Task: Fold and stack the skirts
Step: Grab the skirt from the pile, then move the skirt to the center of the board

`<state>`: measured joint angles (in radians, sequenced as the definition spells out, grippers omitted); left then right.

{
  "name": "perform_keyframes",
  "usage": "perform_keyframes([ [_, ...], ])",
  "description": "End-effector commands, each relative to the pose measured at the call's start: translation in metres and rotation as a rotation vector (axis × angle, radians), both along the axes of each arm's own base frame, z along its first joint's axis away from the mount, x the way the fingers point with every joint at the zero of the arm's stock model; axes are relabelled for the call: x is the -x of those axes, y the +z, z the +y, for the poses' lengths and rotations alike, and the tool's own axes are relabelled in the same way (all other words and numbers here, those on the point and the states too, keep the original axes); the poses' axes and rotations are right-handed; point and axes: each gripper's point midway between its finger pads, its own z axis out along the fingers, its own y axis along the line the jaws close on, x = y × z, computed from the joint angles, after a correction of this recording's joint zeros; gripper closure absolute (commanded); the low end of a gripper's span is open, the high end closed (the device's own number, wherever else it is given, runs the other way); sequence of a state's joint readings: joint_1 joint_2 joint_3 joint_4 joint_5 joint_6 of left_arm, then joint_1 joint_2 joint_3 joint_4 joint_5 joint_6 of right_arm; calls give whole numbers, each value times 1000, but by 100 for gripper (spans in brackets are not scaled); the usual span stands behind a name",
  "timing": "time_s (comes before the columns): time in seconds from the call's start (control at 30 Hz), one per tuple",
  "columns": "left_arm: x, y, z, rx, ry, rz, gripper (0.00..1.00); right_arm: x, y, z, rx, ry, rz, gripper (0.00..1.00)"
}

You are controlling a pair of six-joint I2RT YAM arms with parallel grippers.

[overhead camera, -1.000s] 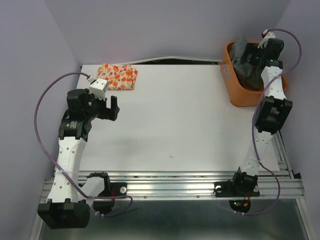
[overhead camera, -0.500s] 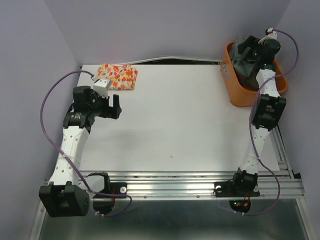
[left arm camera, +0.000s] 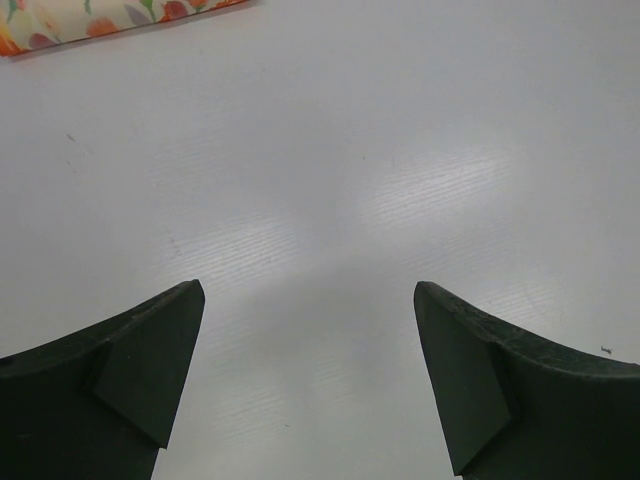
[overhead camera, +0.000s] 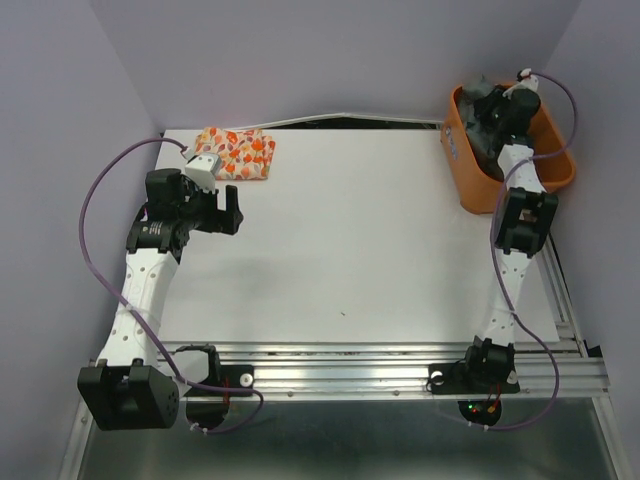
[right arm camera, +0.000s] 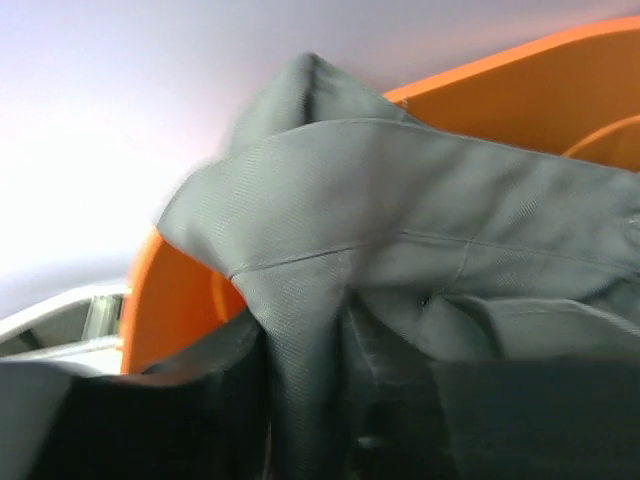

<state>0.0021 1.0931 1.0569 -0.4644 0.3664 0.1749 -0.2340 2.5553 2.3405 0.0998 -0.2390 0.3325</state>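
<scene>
The cream skirt with the orange leafy print (overhead camera: 236, 152) lies folded at the table's far left corner; its edge shows in the left wrist view (left arm camera: 100, 15). My left gripper (overhead camera: 225, 212) hovers just in front of it, open, with bare table between its jaws (left arm camera: 308, 290). The dark grey skirt (overhead camera: 484, 148) is bunched in the orange basket (overhead camera: 465, 185) at the far right. My right gripper (overhead camera: 497, 108) reaches down into the basket. In the right wrist view a fold of the grey skirt (right arm camera: 400, 220) is pinched between the jaws of the right gripper (right arm camera: 305, 400).
The white table (overhead camera: 360, 240) spreads between the two arms. The orange basket wall (right arm camera: 170, 300) rises beside the grey cloth. Purple cables loop from both wrists, and a metal rail runs along the near edge (overhead camera: 350, 365).
The right gripper has reached deeper into the basket and closed on the grey skirt. The left arm swung slightly right earlier and is now still, its gripper open.
</scene>
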Motion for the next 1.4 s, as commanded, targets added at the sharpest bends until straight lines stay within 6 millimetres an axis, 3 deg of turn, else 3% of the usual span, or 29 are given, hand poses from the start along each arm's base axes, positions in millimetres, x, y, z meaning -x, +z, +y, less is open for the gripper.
perform_keyframes([
  [0.0, -7, 23, 0, 8, 0, -67, 2, -1, 80, 1, 51, -10, -197, 78],
  [0.07, -5, 24, -1, 10, -4, -71, 2, 5, 107, 2, 85, -10, -246, 91],
  [0.1, -5, 23, -2, 13, -8, -74, 2, 15, 140, 3, 103, -14, -298, 99],
  [0.17, -3, 23, -3, 21, -12, -76, 2, 26, 173, 4, 131, -22, -358, 99],
  [0.2, -3, 24, -4, 22, -14, -79, 2, 41, 207, 7, 141, -25, -409, 99],
  [0.23, -3, 24, -4, 24, -17, -82, 1, 50, 227, 9, 147, -25, -449, 99],
  [0.27, -2, 26, -6, 31, -19, -86, 1, 56, 235, 12, 140, -18, -462, 99],
  [0.3, -2, 28, -6, 33, -20, -95, 1, 75, 269, 18, 142, -13, -515, 99],
  [0.37, -2, 31, -5, 35, -11, -103, 2, 97, 304, 25, 142, -4, -591, 99],
  [0.4, 0, 34, -6, 39, -14, -110, 2, 105, 309, 27, 137, -3, -603, 99],
  [0.43, 1, 36, -6, 41, -12, -119, 1, 127, 343, 31, 144, -10, -677, 99],
  [0.5, 3, 38, -5, 40, -9, -129, 2, 148, 373, 35, 148, -12, -734, 99],
  [0.53, 4, 38, -6, 41, -10, -132, 2, 167, 398, 40, 151, -8, -786, 99],
  [0.7, 8, 46, -5, 52, 3, -171, 2, 229, 467, 77, 151, 136, -947, 99],
  [0.8, 10, 51, -2, 60, 20, -184, 2, 263, 495, 101, 137, 249, -1005, 99],
  [0.9, 10, 58, 1, 74, 25, -205, 2, 285, 500, 130, 120, 398, -1008, 99],
  [0.93, 11, 61, -2, 83, 11, -212, 1, 297, 499, 147, 133, 485, -1006, 99],
  [0.97, 10, 66, -3, 90, 5, -229, 2, 293, 486, 153, 86, 534, -959, 99],
  [1.03, 10, 72, -5, 102, -3, -244, 2, 305, 474, 183, 69, 653, -923, 99],
  [1.07, 10, 74, -7, 108, -12, -248, 2, 306, 458, 200, 70, 727, -871, 99],
  [1.1, 9, 78, -7, 113, -17, -255, 1, 292, 429, 209, 30, 762, -789, 99],
  [1.2, 7, 81, -10, 117, -38, -258, 2, 307, 388, 262, 24, 932, -686, 99],
  [1.23, 6, 81, -10, 115, -39, -261, 2, 303, 360, 275, -2, 974, -613, 99],
  [1.27, 6, 81, -11, 118, -44, -261, 2, 316, 346, 299, -2, 1062, -579, 99],
  [1.37, 5, 82, -11, 122, -53, -264, 2, 334, 298, 340, -17, 1230, -468, 99],
])
